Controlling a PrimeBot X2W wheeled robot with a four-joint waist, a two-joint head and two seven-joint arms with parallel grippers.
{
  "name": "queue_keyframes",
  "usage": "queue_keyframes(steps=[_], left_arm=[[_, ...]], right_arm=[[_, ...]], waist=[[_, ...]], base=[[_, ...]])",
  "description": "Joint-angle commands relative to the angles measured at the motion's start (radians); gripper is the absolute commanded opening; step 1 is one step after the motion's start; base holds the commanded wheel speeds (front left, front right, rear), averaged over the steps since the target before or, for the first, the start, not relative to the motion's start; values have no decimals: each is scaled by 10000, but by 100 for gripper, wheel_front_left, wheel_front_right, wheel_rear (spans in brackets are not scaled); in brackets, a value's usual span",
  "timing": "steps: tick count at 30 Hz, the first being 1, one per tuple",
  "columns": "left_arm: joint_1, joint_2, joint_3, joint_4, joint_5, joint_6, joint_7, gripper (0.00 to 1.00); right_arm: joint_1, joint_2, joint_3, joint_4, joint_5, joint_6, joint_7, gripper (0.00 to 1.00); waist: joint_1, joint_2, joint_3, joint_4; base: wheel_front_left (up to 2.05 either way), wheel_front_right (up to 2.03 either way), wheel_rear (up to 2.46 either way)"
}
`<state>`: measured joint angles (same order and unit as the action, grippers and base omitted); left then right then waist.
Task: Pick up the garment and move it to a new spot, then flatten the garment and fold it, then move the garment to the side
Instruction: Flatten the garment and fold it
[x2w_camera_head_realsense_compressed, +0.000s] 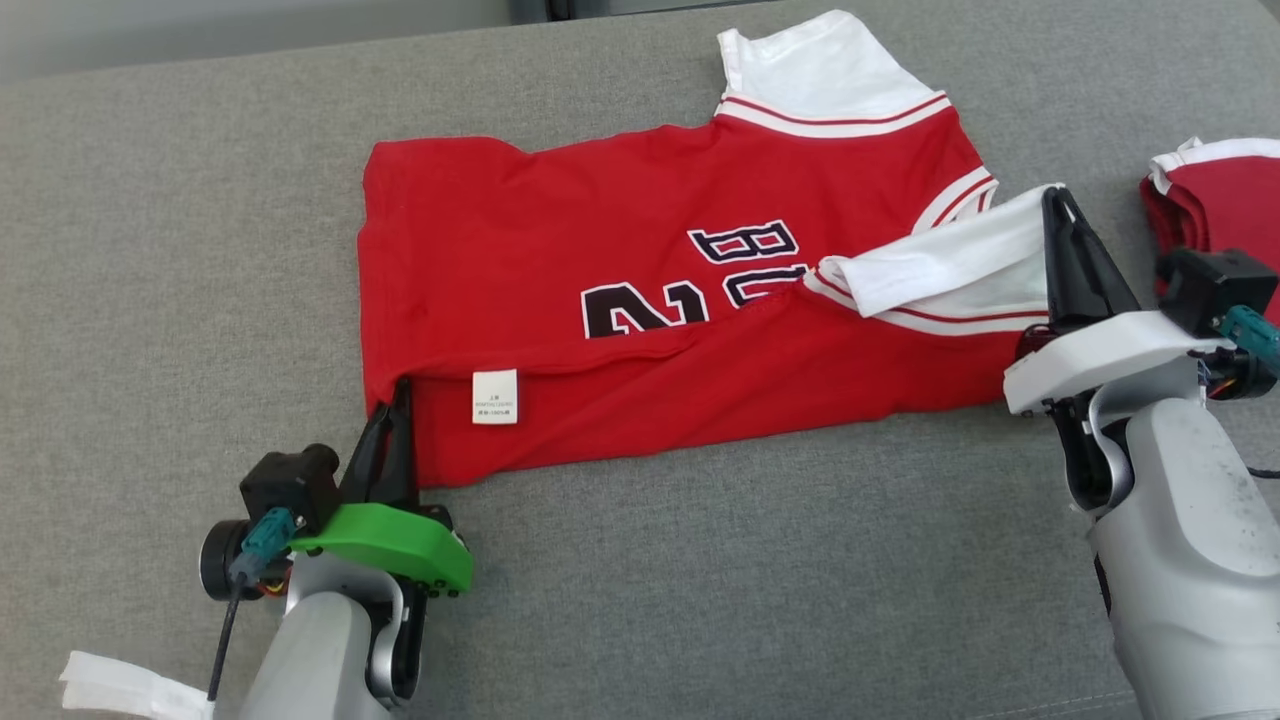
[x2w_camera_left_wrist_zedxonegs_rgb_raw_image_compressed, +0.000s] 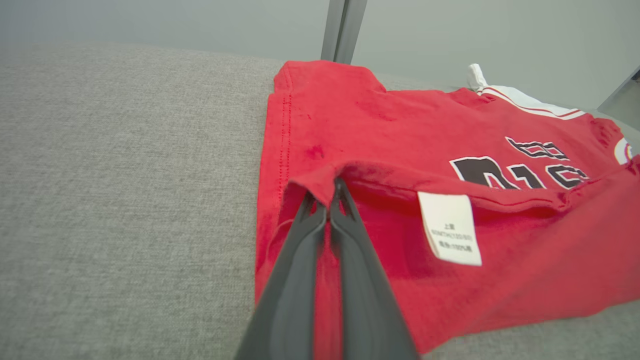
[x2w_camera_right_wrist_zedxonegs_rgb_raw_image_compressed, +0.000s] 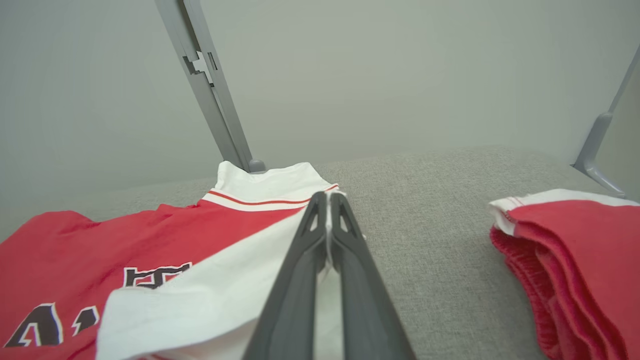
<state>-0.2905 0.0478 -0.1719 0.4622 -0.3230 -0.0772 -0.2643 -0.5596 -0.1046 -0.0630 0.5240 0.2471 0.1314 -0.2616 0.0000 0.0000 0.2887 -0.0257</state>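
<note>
The garment (x2w_camera_head_realsense_compressed: 620, 230), a red jersey with white sleeves and black lettering, lies spread on the grey surface, its near edge folded up over the letters. A small white label (x2w_camera_head_realsense_compressed: 495, 397) shows on that fold. My left gripper (x2w_camera_head_realsense_compressed: 400, 392) is shut on the garment's near-left hem corner, seen up close in the left wrist view as the left gripper (x2w_camera_left_wrist_zedxonegs_rgb_raw_image_compressed: 332, 192) pinching red cloth (x2w_camera_left_wrist_zedxonegs_rgb_raw_image_compressed: 350, 125). My right gripper (x2w_camera_head_realsense_compressed: 1058, 200) is shut on the white near sleeve, lifted off the surface; the right wrist view shows the right gripper (x2w_camera_right_wrist_zedxonegs_rgb_raw_image_compressed: 327, 200) clamping white fabric of the garment (x2w_camera_right_wrist_zedxonegs_rgb_raw_image_compressed: 225, 280).
A thick red cloth bundle with white trim (x2w_camera_head_realsense_compressed: 1220, 195) lies at the right edge, close beside my right gripper, also seen as the bundle (x2w_camera_right_wrist_zedxonegs_rgb_raw_image_compressed: 575, 260). Grey metal frame posts (x2w_camera_right_wrist_zedxonegs_rgb_raw_image_compressed: 210, 85) rise behind the grey padded surface (x2w_camera_head_realsense_compressed: 150, 300). A white strip (x2w_camera_head_realsense_compressed: 120, 690) lies at the lower left.
</note>
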Motion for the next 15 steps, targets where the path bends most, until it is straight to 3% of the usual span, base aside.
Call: queue_keyframes(steps=[1,5,6,7,8,12,15], left_arm=[[-282,59,42,62,10,59,6,0],[-541,57,96,184,30,136,6,0],[-562,59,102,202,10,171,6,29],[-565,57,81,210,-23,186,6,65],[-536,57,89,179,-63,263,6,100],[-89,54,321,-298,-284,699,6,100],[300,49,197,-612,-348,791,6,100]], right_arm=[[-178,-39,-8,120,-155,-17,-42,0],[-561,-13,-36,267,-369,-17,-42,0],[-599,26,-93,266,-375,-17,-42,14],[-600,60,-85,266,-470,-17,-42,47],[-568,88,-77,236,-523,-17,-42,100],[-113,158,-372,-102,-734,-17,-42,100],[413,243,-704,-466,-829,-17,-42,100]], waist=[[0,0,238,69],[0,0,381,107],[0,0,402,108],[0,0,419,105],[0,0,424,104],[0,0,399,95],[0,0,331,89]], base=[[0,0,0],[0,0,0],[0,0,0],[0,0,0],[0,0,0],[0,0,0],[0,0,0]])
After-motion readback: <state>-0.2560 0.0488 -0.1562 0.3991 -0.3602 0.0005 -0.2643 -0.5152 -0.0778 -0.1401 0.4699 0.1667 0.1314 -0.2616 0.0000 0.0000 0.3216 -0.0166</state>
